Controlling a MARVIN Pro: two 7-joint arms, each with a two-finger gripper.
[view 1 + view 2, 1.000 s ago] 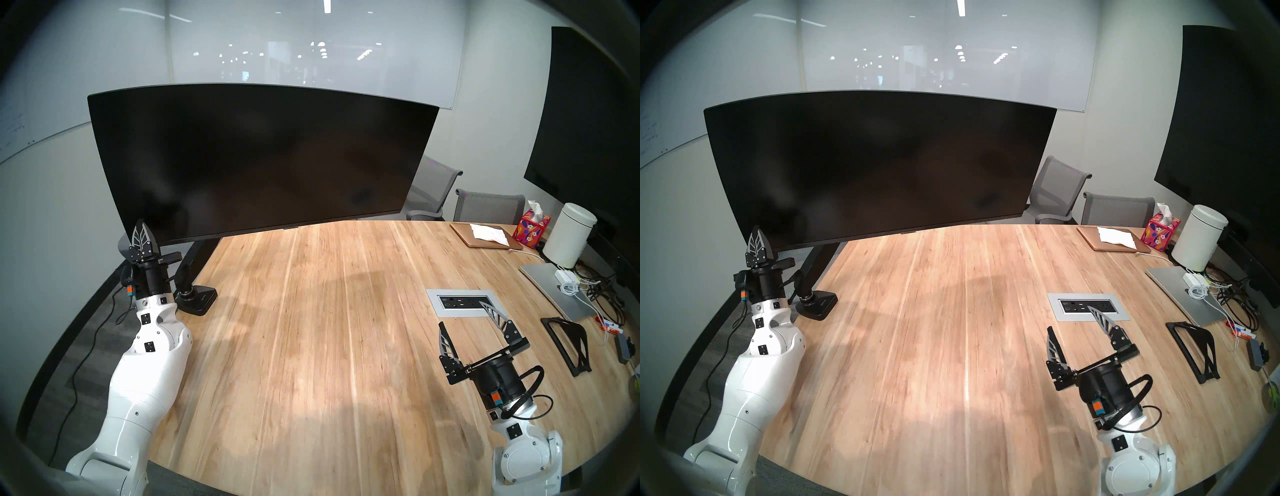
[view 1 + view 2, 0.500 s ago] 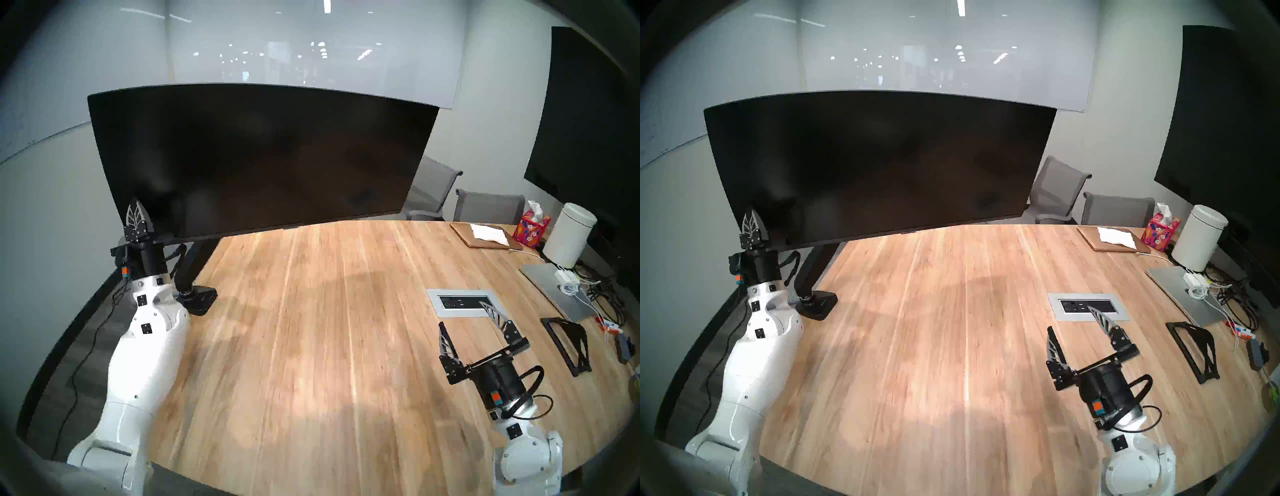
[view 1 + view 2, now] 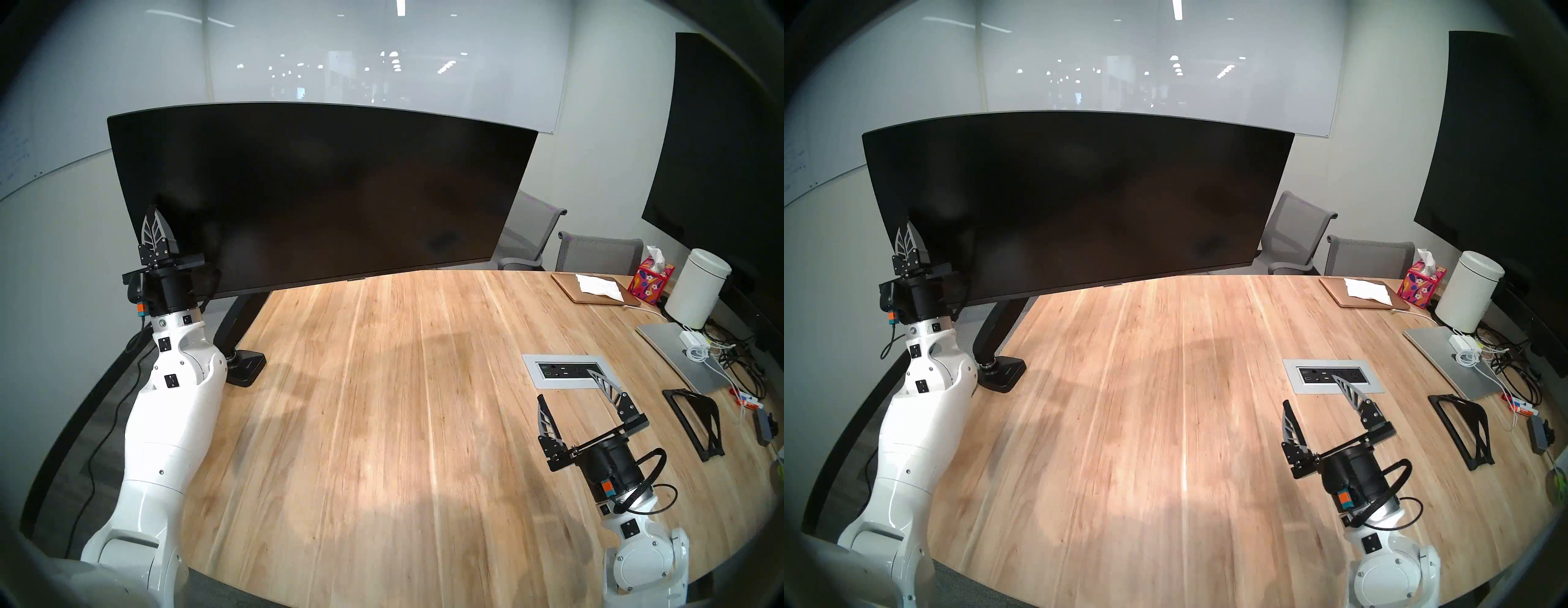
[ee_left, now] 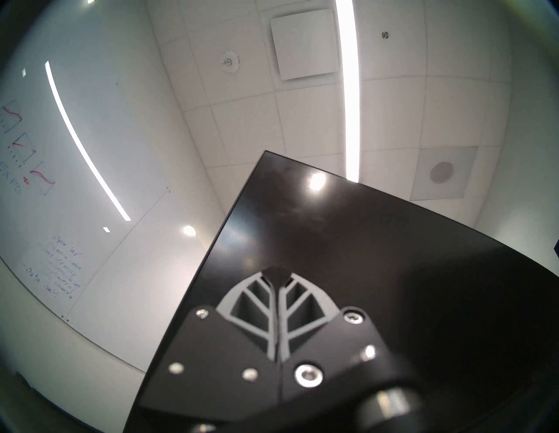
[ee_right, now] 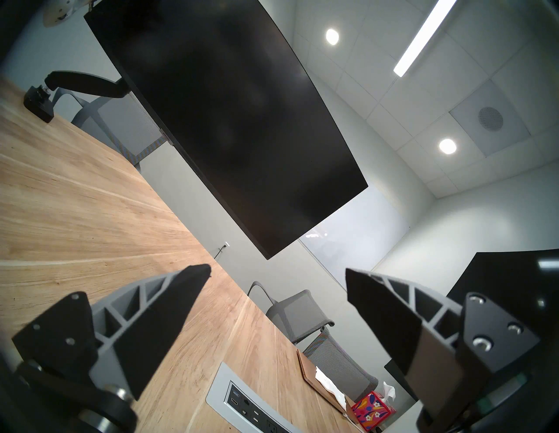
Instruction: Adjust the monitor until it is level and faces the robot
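The monitor (image 3: 314, 195), a very wide black screen, hangs over the table's far left on a black arm with a clamp base (image 3: 248, 367). Its bottom edge slopes, lower at the left end and higher at the right. My left gripper (image 3: 153, 210) points upward, shut and holding nothing, in front of the screen's lower left part. In the left wrist view the fingertips (image 4: 273, 273) lie close to the dark screen face near its left edge; contact cannot be told. My right gripper (image 3: 566, 386) stands open and empty low over the table at the right, far from the monitor (image 5: 230, 121).
The wooden table (image 3: 382, 446) has a grey socket panel (image 3: 551, 369) just beyond my right gripper. At the right lie a black stand (image 3: 695, 424), silver laptop (image 3: 674, 356), cables, white canister (image 3: 698, 293), tissue box (image 3: 651, 282) and brown pad (image 3: 594, 293). Grey chairs (image 3: 598, 254) and a large wall screen (image 3: 729, 148) stand behind.
My left arm rose from below the monitor's lower left corner to in front of its left side, the wrist turning. The monitor and my right arm have not visibly moved.
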